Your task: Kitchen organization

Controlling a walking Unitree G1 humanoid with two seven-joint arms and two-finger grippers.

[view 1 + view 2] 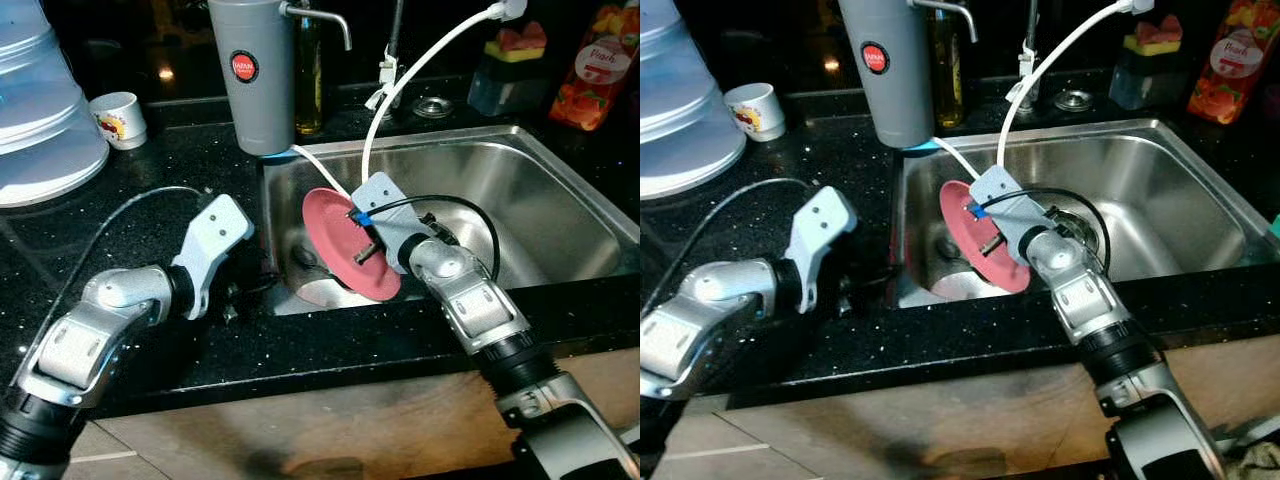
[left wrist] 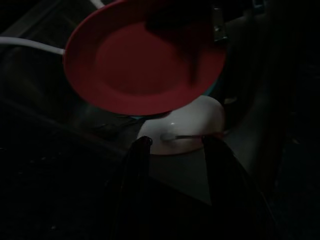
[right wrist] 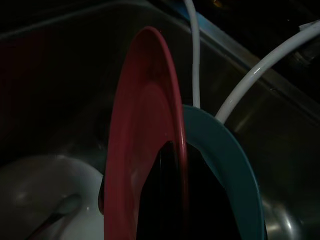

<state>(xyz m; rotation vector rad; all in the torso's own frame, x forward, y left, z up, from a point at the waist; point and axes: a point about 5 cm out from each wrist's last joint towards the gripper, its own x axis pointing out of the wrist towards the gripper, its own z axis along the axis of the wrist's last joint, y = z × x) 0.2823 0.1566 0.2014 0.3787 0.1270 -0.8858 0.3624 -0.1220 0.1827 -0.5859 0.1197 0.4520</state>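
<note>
A red plate [image 1: 335, 235] stands tilted on edge in the left part of the steel sink [image 1: 545, 225], with my right gripper [image 1: 362, 245] shut on its rim. In the right wrist view, the black fingers [image 3: 160, 200] straddle the red plate [image 3: 135, 150], and a teal plate [image 3: 230, 165] stands right behind it. Under the red plate [image 2: 145, 65] lies a white bowl [image 2: 185, 127] holding a spoon. My left gripper [image 1: 245, 290] rests open over the black counter at the sink's left edge and points at the bowl.
A grey water dispenser [image 1: 250, 70] and a dark bottle [image 1: 308, 80] stand behind the sink. Two white hoses [image 1: 420, 70] hang into it. A white cup [image 1: 120, 118] and a clear tiered plastic container are at the back left, a sponge holder [image 1: 510, 60] and an orange pouch [image 1: 600, 65] at the back right.
</note>
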